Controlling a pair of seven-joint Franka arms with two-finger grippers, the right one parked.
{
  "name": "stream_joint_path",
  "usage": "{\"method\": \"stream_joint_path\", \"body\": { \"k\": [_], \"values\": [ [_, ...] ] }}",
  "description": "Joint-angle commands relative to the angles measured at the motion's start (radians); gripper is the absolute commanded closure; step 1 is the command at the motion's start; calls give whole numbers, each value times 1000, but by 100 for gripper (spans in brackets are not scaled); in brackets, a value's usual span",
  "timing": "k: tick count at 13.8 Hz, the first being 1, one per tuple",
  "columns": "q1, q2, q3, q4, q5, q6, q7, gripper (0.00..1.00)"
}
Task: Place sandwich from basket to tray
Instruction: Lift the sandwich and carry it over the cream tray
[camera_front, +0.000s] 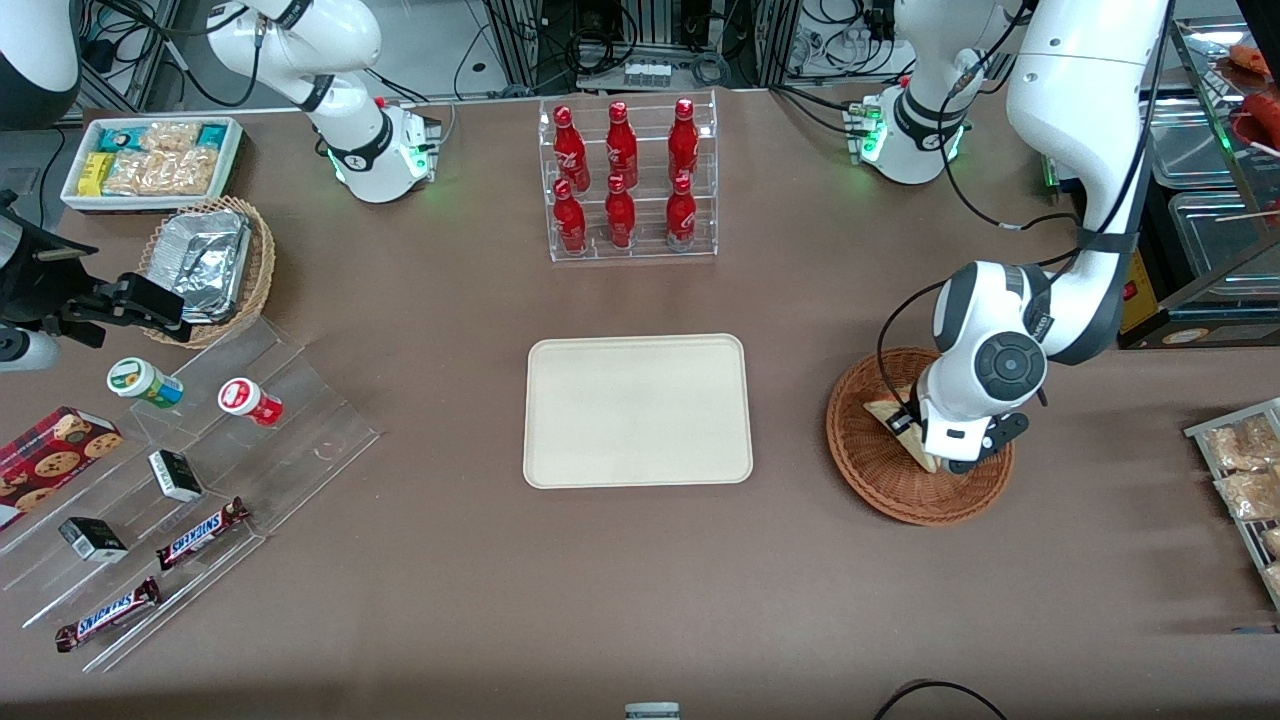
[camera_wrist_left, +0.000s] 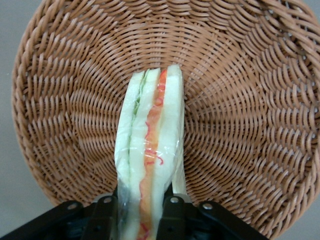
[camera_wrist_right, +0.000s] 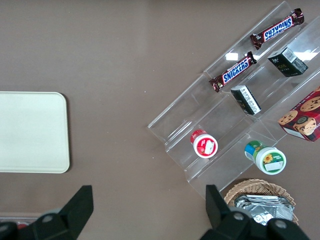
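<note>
The left arm's hand (camera_wrist_left: 141, 210) is down in the round wicker basket (camera_front: 880, 480), clenched on the upright sandwich (camera_wrist_left: 150, 165); the cream tray (camera_front: 638, 410) lies bare beside it on the table (camera_front: 640, 580).

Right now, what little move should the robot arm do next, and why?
Probably lift straight up a little. The gripper sits in the basket with its fingers closed on the sandwich, and the tray, nothing on it, waits beside the basket.
</note>
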Motion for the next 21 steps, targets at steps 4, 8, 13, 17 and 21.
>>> {"method": "stream_joint_path", "body": {
  "k": [4,8,13,17,21],
  "values": [
    [-10,3,2,131,13,-172,-5,100],
    [-46,-7,-1,226,10,-264,-11,100],
    [-156,0,-4,396,-37,-367,-41,100],
    [-242,57,-4,476,-48,-358,-65,100],
    [-329,190,-27,615,-46,-276,-83,100]
  ]
}}
